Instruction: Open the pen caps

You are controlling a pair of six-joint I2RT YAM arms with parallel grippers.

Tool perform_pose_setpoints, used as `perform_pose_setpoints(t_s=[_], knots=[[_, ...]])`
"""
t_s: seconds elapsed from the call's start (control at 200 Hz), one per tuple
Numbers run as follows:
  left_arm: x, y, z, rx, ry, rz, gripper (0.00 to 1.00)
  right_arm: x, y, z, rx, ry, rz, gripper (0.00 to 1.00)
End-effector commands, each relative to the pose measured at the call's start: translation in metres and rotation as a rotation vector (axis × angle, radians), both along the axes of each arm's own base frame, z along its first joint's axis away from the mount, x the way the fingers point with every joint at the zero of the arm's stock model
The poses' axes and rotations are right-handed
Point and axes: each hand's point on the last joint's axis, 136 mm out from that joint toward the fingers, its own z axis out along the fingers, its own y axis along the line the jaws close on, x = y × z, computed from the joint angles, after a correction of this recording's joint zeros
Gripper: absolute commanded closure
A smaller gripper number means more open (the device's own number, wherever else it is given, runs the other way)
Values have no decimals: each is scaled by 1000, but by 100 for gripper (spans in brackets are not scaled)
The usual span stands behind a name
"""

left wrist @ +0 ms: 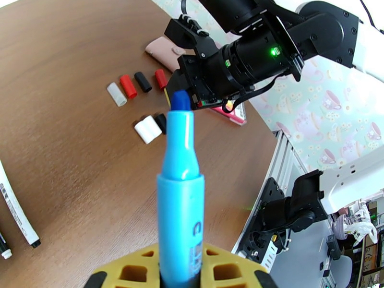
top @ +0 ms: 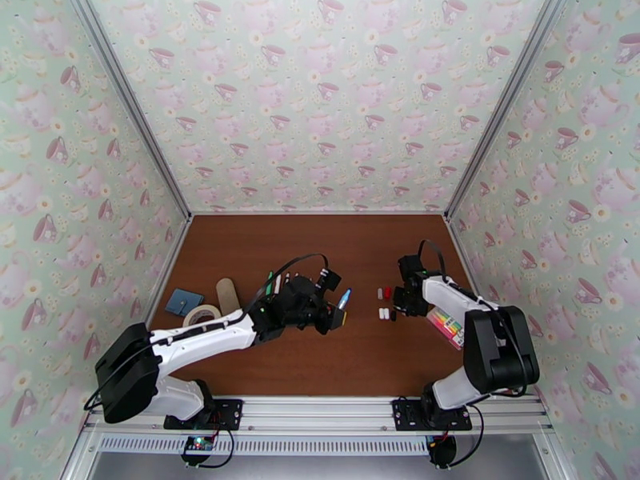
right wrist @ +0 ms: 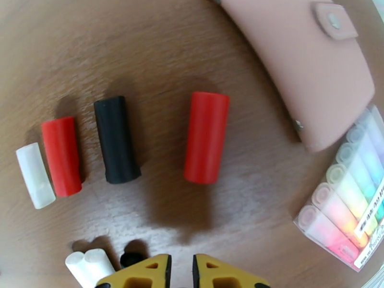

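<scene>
My left gripper (left wrist: pixel 180 270) is shut on a blue pen (left wrist: pixel 180 188) whose dark blue nib is bare and points toward the right arm. From above, that pen (top: pixel 344 300) sticks out of the left gripper (top: pixel 336 315) over mid-table. On the wood lie loose pen caps: white (right wrist: pixel 35 175), red (right wrist: pixel 61 156), black (right wrist: pixel 116 139), a larger red one (right wrist: pixel 206 137), and two white ones (right wrist: pixel 89 265) beside a small black one (right wrist: pixel 130 259). The right gripper (right wrist: pixel 180 272) hangs open just above them with nothing in it; it sits beside the caps (top: pixel 386 314) as the right gripper (top: pixel 400 302). More pens (top: pixel 277 283) lie behind the left arm.
A pink snap wallet (right wrist: pixel 307 58) and a clear pack of pastel highlighters (right wrist: pixel 350 202) lie right of the caps. A tape roll (top: pixel 202 315), a beige lump (top: pixel 228 294) and a blue pouch (top: pixel 184 301) sit at the left. White pens (left wrist: pixel 17 207) lie left of the held pen.
</scene>
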Motion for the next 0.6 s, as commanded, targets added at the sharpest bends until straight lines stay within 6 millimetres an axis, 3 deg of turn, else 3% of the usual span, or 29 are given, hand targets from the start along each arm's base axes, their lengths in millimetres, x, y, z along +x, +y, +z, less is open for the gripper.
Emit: perform_pose_setpoints(t_s=[0.0, 0.195, 0.591], knots=[[0, -1, 2, -16, 13, 0, 98, 3, 2, -5, 8, 11, 17, 95], [2, -4, -1, -19, 25, -1, 97, -3, 3, -14, 15, 53, 10, 90], [2, -3, -4, -9, 36, 8, 96, -2, 2, -8, 14, 41, 2, 72]])
